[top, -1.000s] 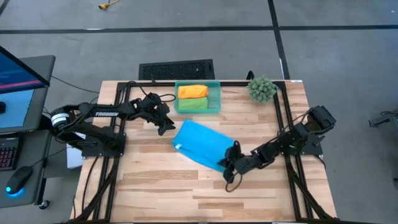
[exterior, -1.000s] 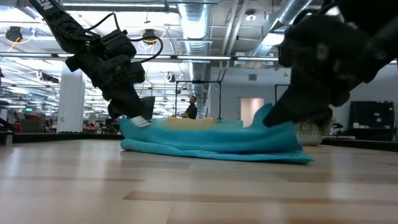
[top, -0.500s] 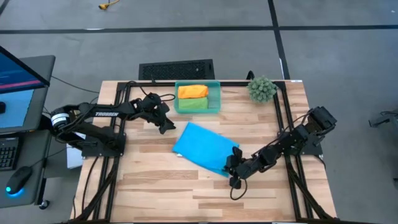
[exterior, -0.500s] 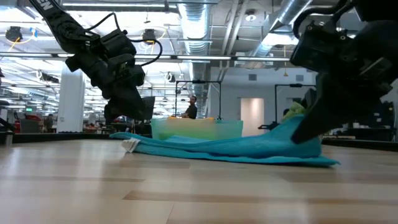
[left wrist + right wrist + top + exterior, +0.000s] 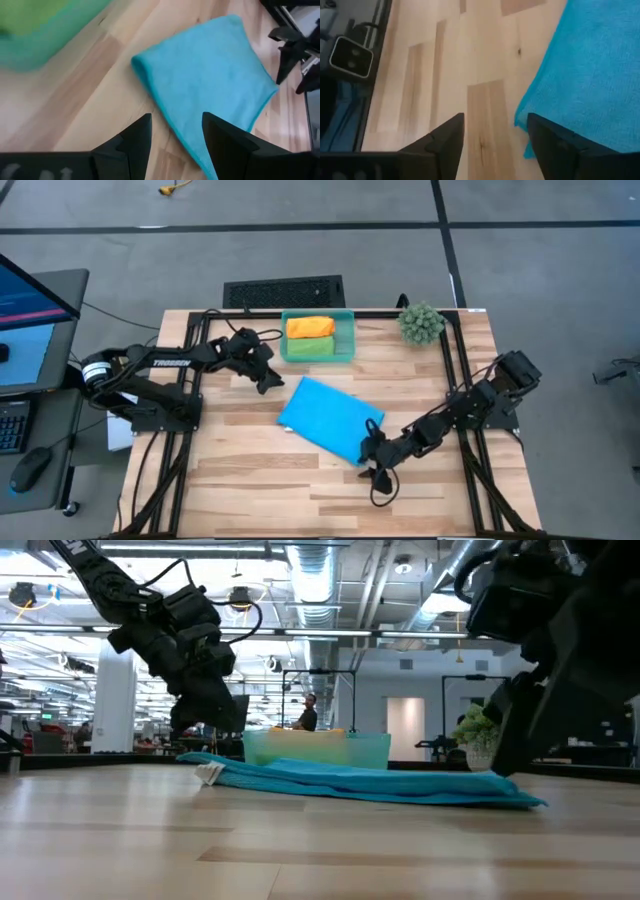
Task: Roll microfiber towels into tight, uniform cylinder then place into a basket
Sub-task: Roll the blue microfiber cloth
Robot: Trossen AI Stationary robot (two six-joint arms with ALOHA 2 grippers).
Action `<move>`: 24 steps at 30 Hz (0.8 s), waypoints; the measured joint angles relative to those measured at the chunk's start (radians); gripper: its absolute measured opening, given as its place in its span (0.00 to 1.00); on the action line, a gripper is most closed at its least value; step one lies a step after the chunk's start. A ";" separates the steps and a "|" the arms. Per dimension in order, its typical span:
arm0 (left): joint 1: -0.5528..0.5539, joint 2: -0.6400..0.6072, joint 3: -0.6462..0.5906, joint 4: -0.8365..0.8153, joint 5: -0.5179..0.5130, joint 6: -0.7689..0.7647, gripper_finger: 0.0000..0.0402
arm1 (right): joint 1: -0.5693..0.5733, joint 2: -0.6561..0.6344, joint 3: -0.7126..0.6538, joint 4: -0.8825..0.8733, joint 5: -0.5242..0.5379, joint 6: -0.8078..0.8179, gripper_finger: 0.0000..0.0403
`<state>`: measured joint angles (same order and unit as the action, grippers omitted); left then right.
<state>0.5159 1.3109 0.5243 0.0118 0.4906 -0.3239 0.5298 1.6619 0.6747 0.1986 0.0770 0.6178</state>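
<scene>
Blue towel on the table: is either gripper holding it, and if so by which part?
Nothing is held. The blue towel lies flat on the table; the right gripper is open beside its near corner, and the left gripper hovers open, clear of it.

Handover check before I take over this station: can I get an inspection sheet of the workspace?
Surface: wooden table, bare planks around the work.
Job's things: blue towel flat, unrolled; basket holds orange towel and green towel.
Clutter: plant ball at far corner.
End effectors: left open, off to the left of towel; right open, off towel's near corner.
Cables: along both arms.
Surroundings: monitor, mouse, floor vent.
</scene>
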 joint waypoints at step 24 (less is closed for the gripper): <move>-0.518 0.000 0.042 0.103 -0.462 0.135 0.20 | -0.241 -0.253 0.033 -0.241 0.186 -0.129 0.55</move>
<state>-0.0019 1.3106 0.5663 0.1146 0.0284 -0.1891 0.2886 1.4087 0.7078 -0.0424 0.2629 0.4885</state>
